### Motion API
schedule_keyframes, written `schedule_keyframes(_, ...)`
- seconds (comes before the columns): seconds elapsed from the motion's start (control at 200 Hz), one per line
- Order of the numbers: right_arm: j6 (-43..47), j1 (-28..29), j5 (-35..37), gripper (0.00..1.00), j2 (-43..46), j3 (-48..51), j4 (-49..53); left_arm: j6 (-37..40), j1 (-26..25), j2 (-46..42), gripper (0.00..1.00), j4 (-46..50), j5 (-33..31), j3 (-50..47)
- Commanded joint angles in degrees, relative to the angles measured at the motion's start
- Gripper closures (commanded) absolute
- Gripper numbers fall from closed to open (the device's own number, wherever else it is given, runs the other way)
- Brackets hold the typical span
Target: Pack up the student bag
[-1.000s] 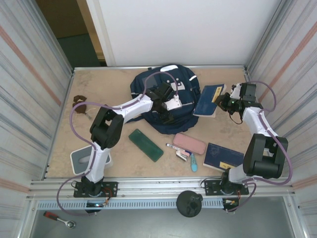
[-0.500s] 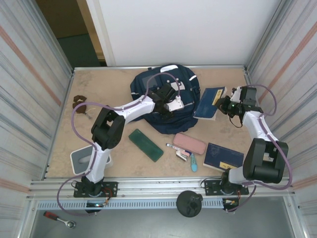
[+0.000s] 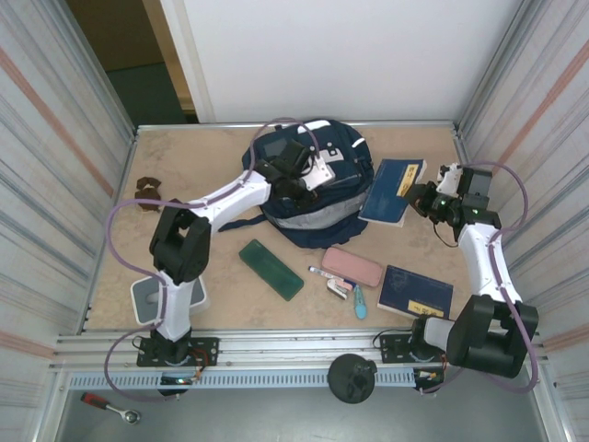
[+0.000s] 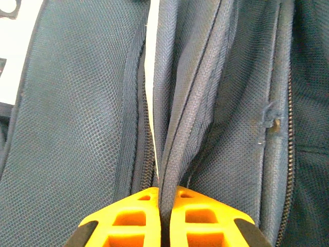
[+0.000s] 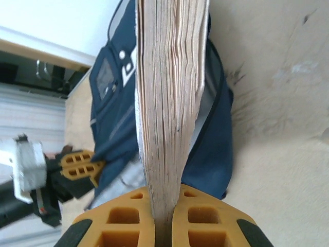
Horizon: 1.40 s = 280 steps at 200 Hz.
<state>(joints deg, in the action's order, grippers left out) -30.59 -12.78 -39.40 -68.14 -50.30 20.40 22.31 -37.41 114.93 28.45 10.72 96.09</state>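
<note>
The student bag (image 3: 322,207), a big navy backpack with a white patch, lies at the back middle of the table. My left gripper (image 3: 296,187) is on top of it. In the left wrist view the gripper (image 4: 165,198) is shut on a fold of navy fabric (image 4: 177,139) beside a zipper. My right gripper (image 3: 423,197) is shut on the edge of a dark-blue book (image 3: 394,189) just right of the bag. In the right wrist view its fingers (image 5: 163,208) clamp the book's page edge (image 5: 169,98), with the bag (image 5: 115,108) behind.
A green pencil case (image 3: 271,269), a pink pouch (image 3: 352,267), a light-blue pen (image 3: 359,301) and a second dark-blue booklet (image 3: 414,293) lie in front of the bag. A white tub (image 3: 150,299) stands at the near left. Corrugated walls (image 3: 55,166) enclose both sides.
My left gripper has shut on the bag's fabric and lifted, exposing a grey band on the bag's front. My right arm has risen slightly with the book.
</note>
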Motion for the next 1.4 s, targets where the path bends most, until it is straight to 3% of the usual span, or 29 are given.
schedule_keyframes(0.0,-0.8,0.2,-4.9,1.00,3.4,2.1,3.0,-5.6,3.1,-5.4,1.00,-4.9,9.0,4.5)
schedule_keyframes(0.13,-5.6,2.1,-5.7,1.00,4.7,5.2,-1.3,-9.7,6.3,-5.7,1.00,-5.9,15.8,7.4)
schedule_keyframes(0.361,-17.9,13.2,-2.4,1.00,-3.3,6.6,-19.0,-15.2,10.7,-4.9,1.00,-8.7,24.0,11.0)
schedule_keyframes(0.756,-38.7,26.8,25.6,1.00,-20.0,1.3,-43.6,-17.6,11.4,-1.8,1.00,-7.7,28.7,14.6)
schedule_keyframes(1.017,-43.9,34.2,43.5,1.00,-36.4,-10.0,-51.6,-19.3,11.4,-1.1,1.00,-8.1,31.2,14.5)
schedule_keyframes(1.102,-45.3,36.0,43.9,0.91,-44.4,-16.6,-52.9,-19.7,11.4,-1.0,1.00,-8.4,31.2,14.5)
schedule_keyframes(1.187,-46.1,36.7,41.5,0.74,-48.6,-20.2,-53.0,-21.6,11.5,-0.9,1.00,-9.4,29.4,14.3)
schedule_keyframes(1.318,-41.3,36.4,41.1,0.57,-43.1,-14.1,-52.4,-24.0,12.3,-1.2,1.00,-11.6,26.6,13.0)
schedule_keyframes(1.398,-37.2,35.4,39.3,0.52,-37.0,-9.1,-50.5,-26.6,13.4,-1.5,1.00,-14.4,25.5,11.4)
